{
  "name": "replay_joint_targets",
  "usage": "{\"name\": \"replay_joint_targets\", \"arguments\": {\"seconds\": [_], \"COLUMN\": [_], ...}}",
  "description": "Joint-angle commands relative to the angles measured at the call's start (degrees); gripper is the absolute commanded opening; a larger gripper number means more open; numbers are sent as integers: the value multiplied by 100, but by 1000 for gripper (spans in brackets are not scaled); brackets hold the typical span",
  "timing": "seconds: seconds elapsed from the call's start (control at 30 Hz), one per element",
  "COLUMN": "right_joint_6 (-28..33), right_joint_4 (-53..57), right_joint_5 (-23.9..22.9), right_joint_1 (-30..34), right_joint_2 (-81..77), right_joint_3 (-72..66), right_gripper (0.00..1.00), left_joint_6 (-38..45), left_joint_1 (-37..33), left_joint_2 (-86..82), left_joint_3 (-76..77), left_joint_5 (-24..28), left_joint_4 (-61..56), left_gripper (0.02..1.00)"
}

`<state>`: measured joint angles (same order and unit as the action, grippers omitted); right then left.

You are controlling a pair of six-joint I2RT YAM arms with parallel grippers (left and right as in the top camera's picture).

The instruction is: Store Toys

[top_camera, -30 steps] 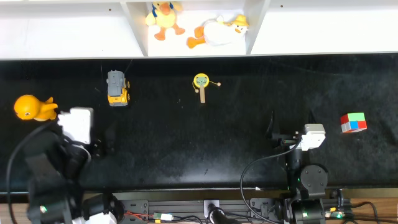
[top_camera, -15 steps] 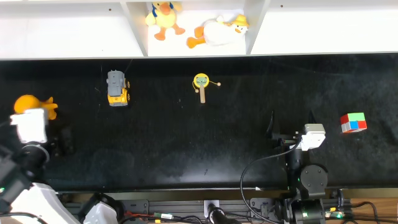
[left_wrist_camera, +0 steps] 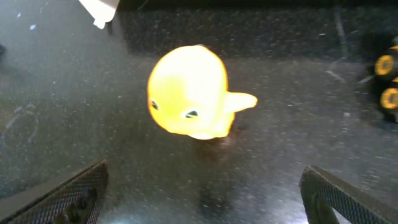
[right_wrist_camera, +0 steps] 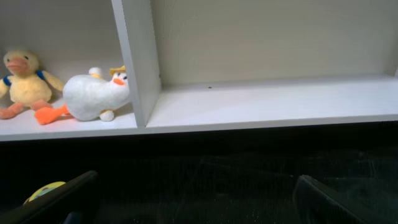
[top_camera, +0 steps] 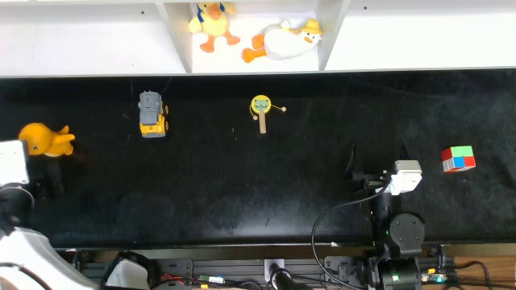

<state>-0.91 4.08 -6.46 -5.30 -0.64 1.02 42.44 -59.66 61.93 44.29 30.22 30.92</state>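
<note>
Black tabletop (top_camera: 242, 185), left end — left gripper (left_wrist_camera: 202, 199), fingers spread, faces orange duck (left_wrist_camera: 186, 93) — next, likely: advance, pinch.

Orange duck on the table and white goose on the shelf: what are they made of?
The orange duck looks like smooth rubber or plastic, judging by its glossy shine. The white goose seems plush fabric: matte, soft, puffy outline.

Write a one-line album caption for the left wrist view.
The open left pincer faces a rounded yellow-orange plastic duck toy sitting on the black speckled tabletop.
</note>
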Motion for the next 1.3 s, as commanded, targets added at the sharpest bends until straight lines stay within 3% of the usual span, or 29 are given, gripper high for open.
{"name": "replay_joint_targets", "arguments": {"seconds": [0.03,0.63,0.7,0.77,0.87,1.13,1.3], "right_joint_6": [-22,-22,-22,-22,-22,-22,-22], "right_joint_4": [-24,-24,-26,-24,-24,-24,-26], "right_joint_5": [-59,-59,-59,-59,-59,-59,-59], "right_joint_1": [17,17,17,17,17,17,17], "right_joint_2": [44,44,44,44,44,44,44], "right_joint_3": [-76,-76,-76,-76,-76,-76,-76], "right_gripper": [993,996,993,996,993,996,993], "left_joint_6": [66,-511,-522,-522,-522,-1172,-1794], "left_joint_1": [-15,542,542,544,544,575,807], "left_joint_2": [505,2208,2297,2354,2369,2302,1991], "left_joint_3": [343,984,984,984,984,984,984], "left_joint_5": [-138,-94,-94,-94,-83,361,299], "left_joint_4": [-284,-1027,-1075,-1093,-1095,-1069,-1113], "left_gripper": [998,982,831,586,378,156,141]}}
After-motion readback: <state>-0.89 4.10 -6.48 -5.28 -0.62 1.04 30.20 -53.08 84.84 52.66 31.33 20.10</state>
